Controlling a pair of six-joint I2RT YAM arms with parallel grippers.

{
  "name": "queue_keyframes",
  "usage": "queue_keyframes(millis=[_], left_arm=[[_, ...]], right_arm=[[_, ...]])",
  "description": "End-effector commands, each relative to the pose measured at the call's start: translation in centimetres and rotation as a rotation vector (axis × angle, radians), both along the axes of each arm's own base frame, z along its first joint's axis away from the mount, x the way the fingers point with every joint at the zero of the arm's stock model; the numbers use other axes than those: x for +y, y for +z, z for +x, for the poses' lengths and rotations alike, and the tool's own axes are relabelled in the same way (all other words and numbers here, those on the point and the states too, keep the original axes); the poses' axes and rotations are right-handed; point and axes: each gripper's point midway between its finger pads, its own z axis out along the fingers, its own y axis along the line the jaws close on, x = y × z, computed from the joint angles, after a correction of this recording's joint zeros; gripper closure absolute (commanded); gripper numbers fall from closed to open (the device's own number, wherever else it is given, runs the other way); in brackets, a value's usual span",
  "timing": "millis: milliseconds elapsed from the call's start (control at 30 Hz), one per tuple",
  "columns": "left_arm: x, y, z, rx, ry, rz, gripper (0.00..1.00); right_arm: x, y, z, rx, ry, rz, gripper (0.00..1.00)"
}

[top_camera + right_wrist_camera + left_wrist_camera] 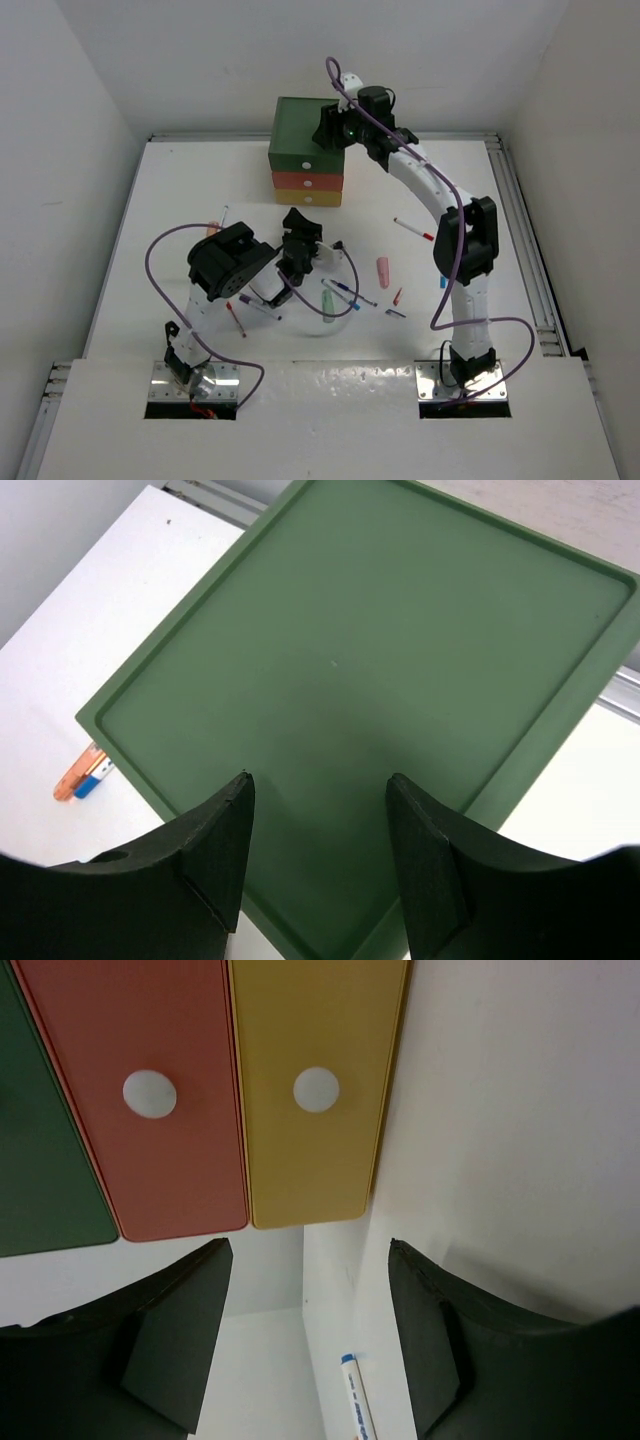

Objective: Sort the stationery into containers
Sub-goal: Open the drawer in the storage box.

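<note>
Since drawers (307, 185) appear shut, you grip knob (316, 1090) first: small, smooth, likely slippery. Left gripper (310, 1255) open, empty, facing yellow drawer (310, 1170); right gripper (318, 785) open, empty, above cabinet top (350, 650). Pens (345, 292) lie scattered on table (180, 200): light, thin, roll-prone; pinch mid-barrel.

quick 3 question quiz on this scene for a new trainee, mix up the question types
1. True or false: the left gripper is clamped on an object.
2. What does the right gripper hang over?
A. the cabinet's green top
B. a pink capsule
C. a blue-capped pen
3. Fill in: the lowest drawer in the stack is coloured ____.

Key
1. False: its jaws stand apart with nothing between them.
2. A
3. yellow
</note>
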Motion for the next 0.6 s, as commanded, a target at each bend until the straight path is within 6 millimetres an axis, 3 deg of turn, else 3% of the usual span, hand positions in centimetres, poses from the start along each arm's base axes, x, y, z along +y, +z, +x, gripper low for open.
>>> queue_keyframes(millis=[0, 233, 567], left_arm=[[0.1, 12.0, -0.1, -0.462, -0.021, -0.417, 0.30], [-0.5, 11.8, 1.1, -0.479, -0.013, -0.433, 0.39], [-1.1, 11.1, 2.5, -0.492, -0.025, -0.430, 0.40]], right_arm=[[1.1, 2.1, -0.2, -0.029, 0.041, 0.043, 0.45], [1.2, 1.4, -0.5, -0.005, 0.052, 0.041, 0.45], [1.3, 0.8, -0.4, 0.006, 0.059, 0.041, 0.45]])
